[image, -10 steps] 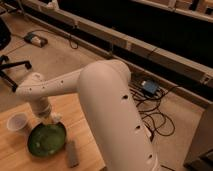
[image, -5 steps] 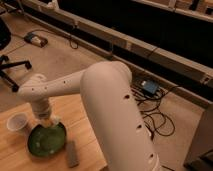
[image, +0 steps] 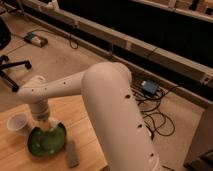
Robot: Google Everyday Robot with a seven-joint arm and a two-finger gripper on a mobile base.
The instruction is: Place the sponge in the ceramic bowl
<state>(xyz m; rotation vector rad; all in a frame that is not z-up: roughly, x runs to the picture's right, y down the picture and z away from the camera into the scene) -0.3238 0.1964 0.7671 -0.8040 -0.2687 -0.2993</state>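
Note:
The ceramic bowl (image: 46,142) is round, shallow and glossy dark green, and sits on the wooden table near its front edge. My gripper (image: 48,127) hangs from the white arm right over the bowl's far rim, reaching down into it. A small pale yellowish patch, seemingly the sponge (image: 50,134), shows at the gripper's tip just above the bowl's inside. I cannot tell whether it is held or resting in the bowl.
A small translucent white cup (image: 17,122) stands just left of the bowl. A flat grey bar (image: 73,153) lies on the wooden table (image: 80,115) to the bowl's right. The bulky white arm (image: 115,115) covers the table's right side. An office chair (image: 7,65), cables and a blue box (image: 149,88) are on the floor beyond.
The gripper has sunk slightly lower toward the green bowl. The bowl, cup and grey bar have not moved.

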